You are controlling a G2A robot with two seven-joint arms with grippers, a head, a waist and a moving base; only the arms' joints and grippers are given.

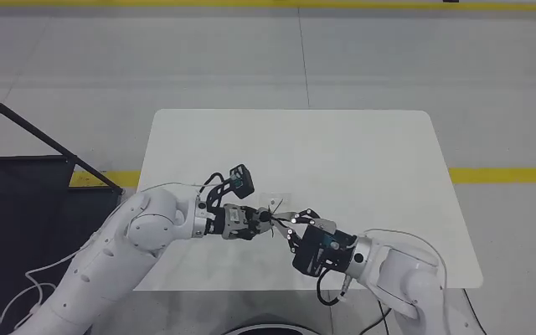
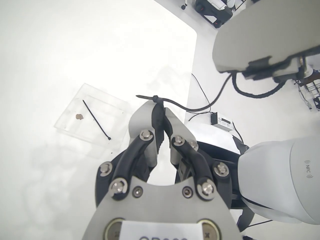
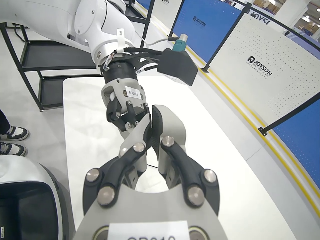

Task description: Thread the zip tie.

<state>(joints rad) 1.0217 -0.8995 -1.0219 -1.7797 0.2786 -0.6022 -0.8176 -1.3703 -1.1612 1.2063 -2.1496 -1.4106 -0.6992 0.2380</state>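
My left gripper [image 2: 158, 108] is shut on a black zip tie [image 2: 172, 102] just under its head [image 2: 155, 99]. The tie's thin tip pokes out past the head, and the strap runs off sideways toward the right gripper. In the top view the left gripper [image 1: 261, 219] and the right gripper [image 1: 289, 223] meet tip to tip above the table's near part. My right gripper [image 3: 151, 123] has its pads pressed together right beside the left arm's hand [image 3: 125, 101]. The strap between the pads is hidden.
A second black zip tie [image 2: 96, 121] lies on a clear plate [image 2: 72, 111] on the white table [image 1: 335, 151], close to the grippers. A black shelf frame [image 3: 37, 58] stands beyond one table end. Partition panels [image 3: 262, 58] line the far side.
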